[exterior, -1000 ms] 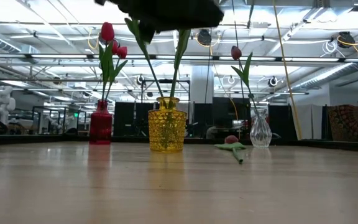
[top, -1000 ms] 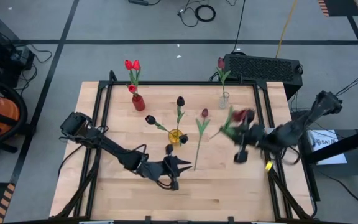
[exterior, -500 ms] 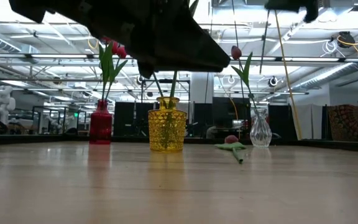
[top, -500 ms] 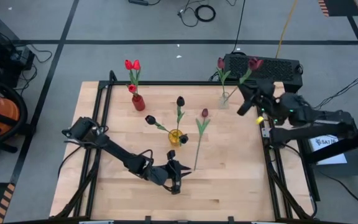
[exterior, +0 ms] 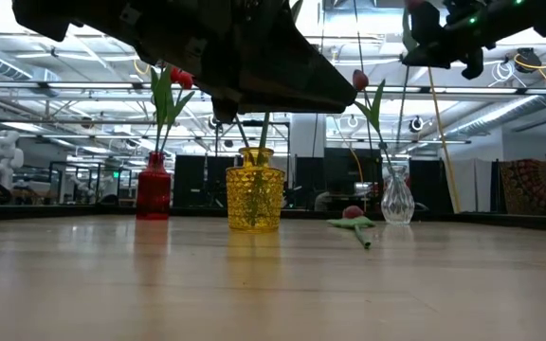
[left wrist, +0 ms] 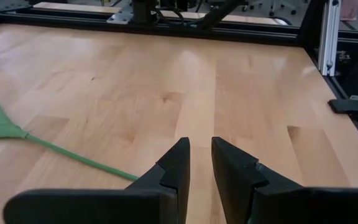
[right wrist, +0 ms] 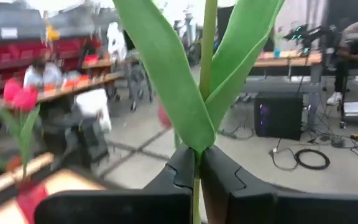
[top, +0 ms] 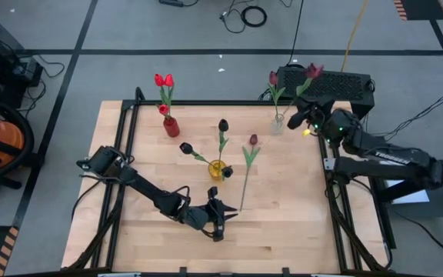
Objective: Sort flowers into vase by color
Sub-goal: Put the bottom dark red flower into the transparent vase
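Observation:
My right gripper is up by the table's far right corner, shut on a maroon tulip beside the clear vase, which holds one maroon tulip. The red vase carries red tulips. Black tulips stand in the yellow vase. Another maroon tulip lies flat on the table, with its stem in front of my left gripper. That gripper hovers narrowly open near the table's near middle. My right gripper pinches the maroon tulip's stem between its two fingers, just below where the leaves branch off. The fingers lie across the stem. The tulip is lifted clear and roughly upright, head above the fingers and lower stem hanging toward the clear vase.
A black metal frame runs round the wooden table. A black box sits just past the far right corner, close to my right gripper. The near half of the tabletop is bare wood.
My right gripper carried the maroon tulip from the table's right middle toward the far right corner and the clear vase. The tulip has turned from slanting low to nearly upright. My left gripper shifted slightly toward the near edge, then stayed still.

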`<action>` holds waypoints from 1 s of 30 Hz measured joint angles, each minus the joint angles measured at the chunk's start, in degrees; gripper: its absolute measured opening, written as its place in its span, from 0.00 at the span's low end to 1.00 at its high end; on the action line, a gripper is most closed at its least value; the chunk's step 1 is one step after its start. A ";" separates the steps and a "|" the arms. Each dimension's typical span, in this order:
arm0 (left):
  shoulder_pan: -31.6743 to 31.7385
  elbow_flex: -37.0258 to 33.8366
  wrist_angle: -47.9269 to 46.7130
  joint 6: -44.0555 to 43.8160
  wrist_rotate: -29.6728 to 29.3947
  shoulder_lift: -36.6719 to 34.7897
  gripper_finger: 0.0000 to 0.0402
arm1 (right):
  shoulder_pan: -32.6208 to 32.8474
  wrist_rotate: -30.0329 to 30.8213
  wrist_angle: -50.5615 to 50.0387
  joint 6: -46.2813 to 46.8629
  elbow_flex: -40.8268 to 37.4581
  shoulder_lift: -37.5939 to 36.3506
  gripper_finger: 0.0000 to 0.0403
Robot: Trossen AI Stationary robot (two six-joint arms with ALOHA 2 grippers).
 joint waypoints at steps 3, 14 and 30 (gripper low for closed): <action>0.04 0.00 0.05 0.00 0.00 0.00 0.18 | -2.00 -0.01 3.56 0.51 -0.72 0.62 0.01; 0.02 0.00 0.00 0.02 0.02 0.00 0.18 | -6.83 -0.01 4.44 1.46 -0.85 6.66 0.01; 0.02 0.00 -0.05 0.04 0.04 -0.02 0.18 | -8.40 0.03 3.87 4.09 -0.87 12.27 0.04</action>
